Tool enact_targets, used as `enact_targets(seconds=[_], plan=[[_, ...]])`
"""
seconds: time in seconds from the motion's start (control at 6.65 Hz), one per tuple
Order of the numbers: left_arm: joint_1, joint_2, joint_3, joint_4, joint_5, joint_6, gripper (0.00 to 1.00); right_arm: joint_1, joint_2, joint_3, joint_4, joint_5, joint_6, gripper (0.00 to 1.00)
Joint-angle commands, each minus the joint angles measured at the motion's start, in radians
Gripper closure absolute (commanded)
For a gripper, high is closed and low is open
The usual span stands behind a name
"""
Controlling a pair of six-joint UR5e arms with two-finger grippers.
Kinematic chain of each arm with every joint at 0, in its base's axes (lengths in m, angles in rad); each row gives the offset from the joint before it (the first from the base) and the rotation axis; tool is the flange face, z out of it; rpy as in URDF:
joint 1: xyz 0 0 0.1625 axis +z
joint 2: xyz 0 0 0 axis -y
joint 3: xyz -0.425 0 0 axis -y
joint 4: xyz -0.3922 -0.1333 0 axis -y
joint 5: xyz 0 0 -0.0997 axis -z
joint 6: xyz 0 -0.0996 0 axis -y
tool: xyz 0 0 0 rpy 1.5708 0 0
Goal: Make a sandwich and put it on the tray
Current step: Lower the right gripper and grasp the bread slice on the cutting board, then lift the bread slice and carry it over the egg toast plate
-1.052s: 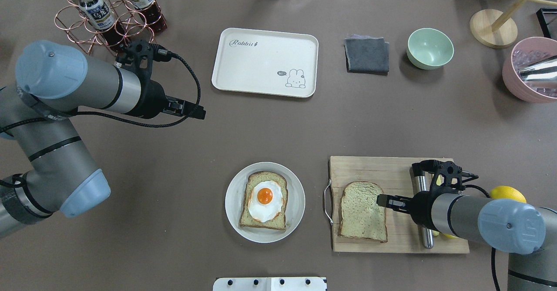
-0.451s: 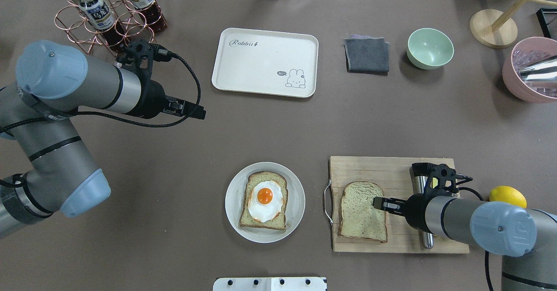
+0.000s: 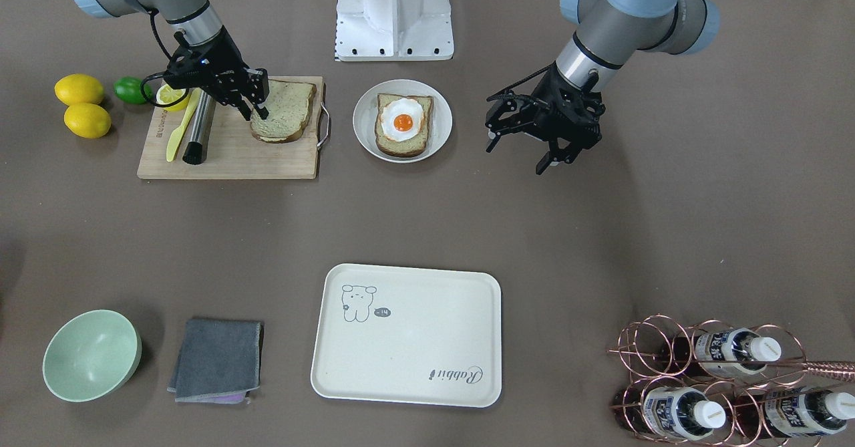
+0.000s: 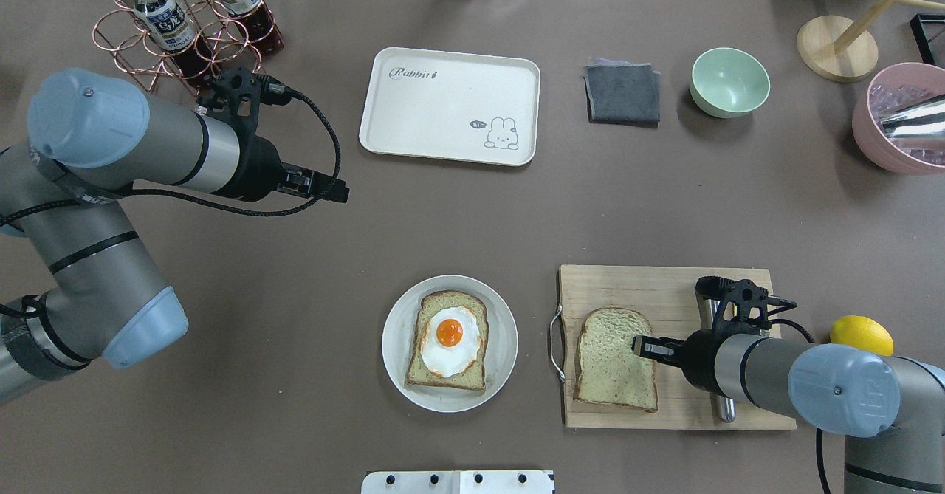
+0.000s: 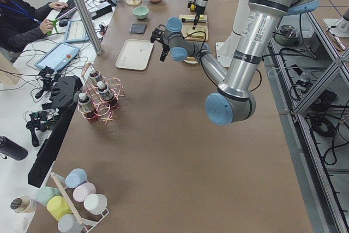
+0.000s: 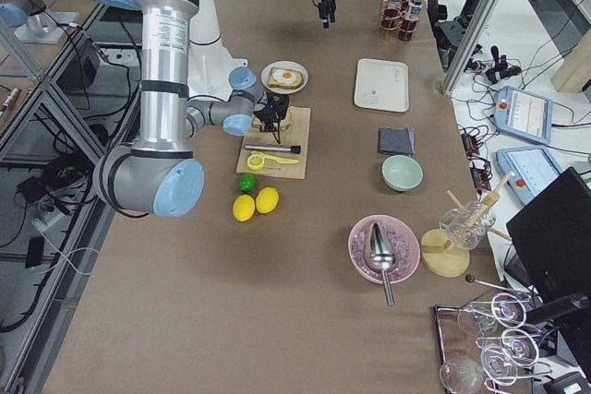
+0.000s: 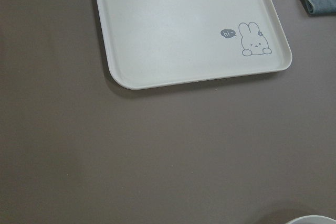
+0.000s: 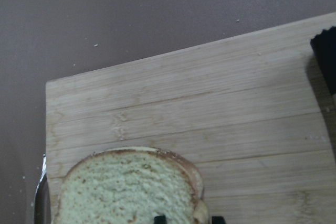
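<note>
1. The left gripper [image 4: 338, 191] hangs over bare bench toward the left end, jaws apart and holding nothing.
2. The tray [image 4: 443, 132] lies by the far edge, midway along.
3. By the robot-side edge, midway along, a white plate [image 4: 395, 346] carries the egg-topped slice [image 4: 424, 372].
4. Just right of the plate, the plain slice [image 4: 609, 368] rests on a cutting board [image 4: 664, 287].
5. The right gripper [image 4: 639, 346] straddles that slice's right crust. I cannot tell whether it pinches.

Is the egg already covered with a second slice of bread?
No, the fried egg lies bare on one slice on the white plate, while the other slice is on the wooden cutting board.
</note>
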Motion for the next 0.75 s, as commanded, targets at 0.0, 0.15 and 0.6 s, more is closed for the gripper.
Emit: enact_targets(seconds=[0.0,0.15,0.6], plan=[[0.000,0.000,0.000,0.000,-0.002,0.000,0.03,0.002,0.000,0.021,-0.024,-0.019,0.000,1.00],[0.000,0.000,0.000,0.000,-0.002,0.000,0.03,0.028,-0.009,0.042,-0.024,-0.010,-0.001,1.00],[0.000,-0.008,0.002,0.000,-0.008,-0.003,0.03,0.215,0.012,0.104,-0.024,0.151,-0.003,1.00]])
